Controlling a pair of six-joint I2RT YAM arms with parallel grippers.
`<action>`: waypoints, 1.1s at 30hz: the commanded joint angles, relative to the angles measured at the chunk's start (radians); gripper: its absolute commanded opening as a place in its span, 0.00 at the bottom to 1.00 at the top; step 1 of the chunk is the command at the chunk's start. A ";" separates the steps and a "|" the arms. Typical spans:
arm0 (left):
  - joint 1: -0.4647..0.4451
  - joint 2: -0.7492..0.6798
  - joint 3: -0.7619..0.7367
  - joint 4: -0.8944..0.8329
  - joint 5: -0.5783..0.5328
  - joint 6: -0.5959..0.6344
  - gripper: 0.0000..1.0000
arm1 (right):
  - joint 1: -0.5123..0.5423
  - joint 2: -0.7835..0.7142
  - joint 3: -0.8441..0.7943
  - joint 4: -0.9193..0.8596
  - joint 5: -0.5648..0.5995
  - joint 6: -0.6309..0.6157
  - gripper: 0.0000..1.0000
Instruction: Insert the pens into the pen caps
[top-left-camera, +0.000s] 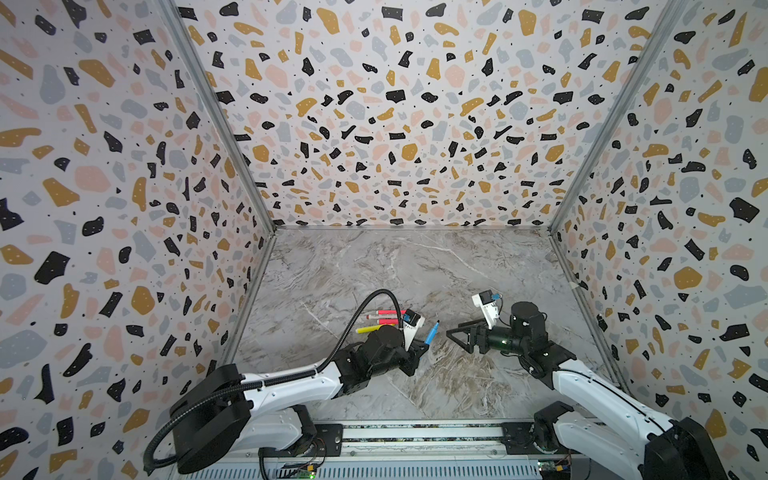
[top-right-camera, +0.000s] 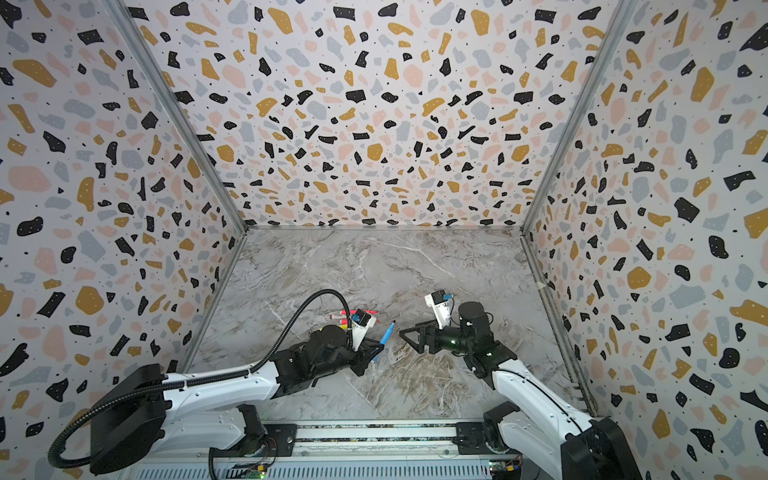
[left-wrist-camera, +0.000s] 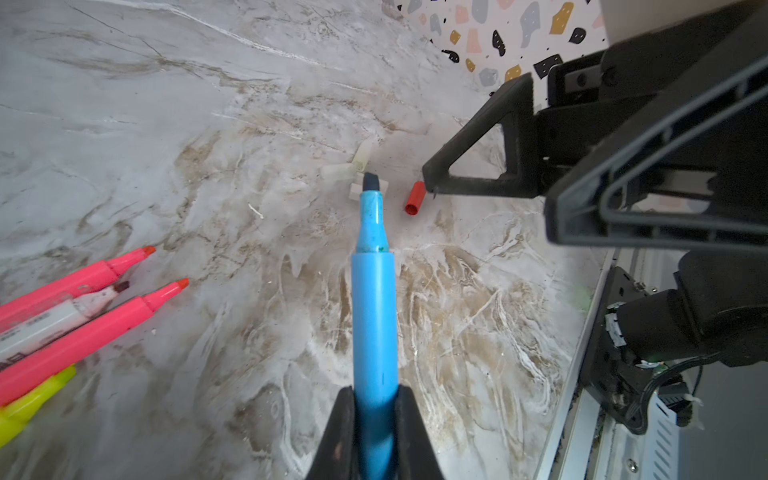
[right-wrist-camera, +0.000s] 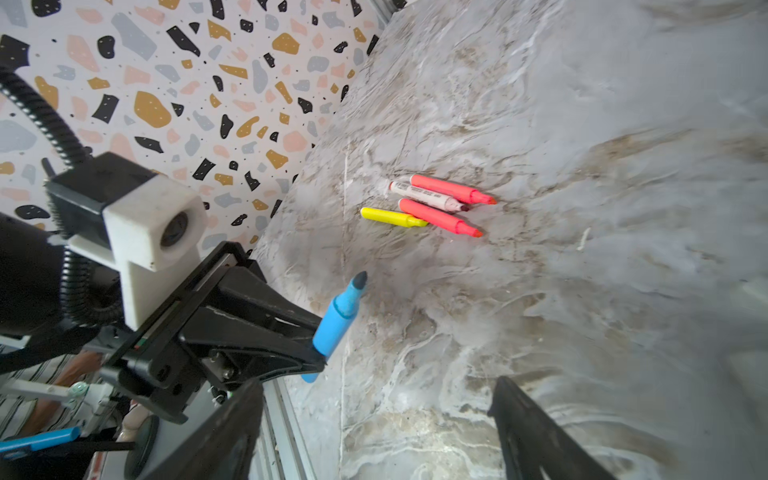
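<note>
Nearest, the left gripper (left-wrist-camera: 374, 401) is clamping the blue pen (left-wrist-camera: 374, 316), its tip pointing far-right. Just right, the right gripper (right-wrist-camera: 378, 384) is hanging wide open and empty beside the red cap (left-wrist-camera: 414, 198). Farther left, the other pens (right-wrist-camera: 432, 197) are lying together.

Far half of the grey marble surface (top-left-camera: 415, 266) is bare, so there's free passage up to the terrazzo-patterned walls (top-left-camera: 395, 124). Near left, a cluster of four loose markers (right-wrist-camera: 424, 195) (two neon pink, one white, one yellow) lies bunched together. The middle is tight: the blue plastic marker (top-left-camera: 431, 333) juts from the left gripper (left-wrist-camera: 374, 399) toward the right gripper (right-wrist-camera: 378, 384), jaws spread. A stubby red plastic cap (left-wrist-camera: 414, 198) and pale translucent cap-like pieces (left-wrist-camera: 365, 153) lie just beside its fingertip.
</note>
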 joint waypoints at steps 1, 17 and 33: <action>-0.004 -0.017 -0.027 0.109 0.037 -0.033 0.06 | 0.049 0.023 0.005 0.112 -0.017 0.053 0.83; -0.004 -0.046 -0.077 0.234 0.102 -0.080 0.07 | 0.175 0.188 0.031 0.310 0.028 0.149 0.52; -0.004 -0.014 -0.078 0.256 0.172 -0.084 0.19 | 0.191 0.201 0.053 0.331 0.034 0.148 0.09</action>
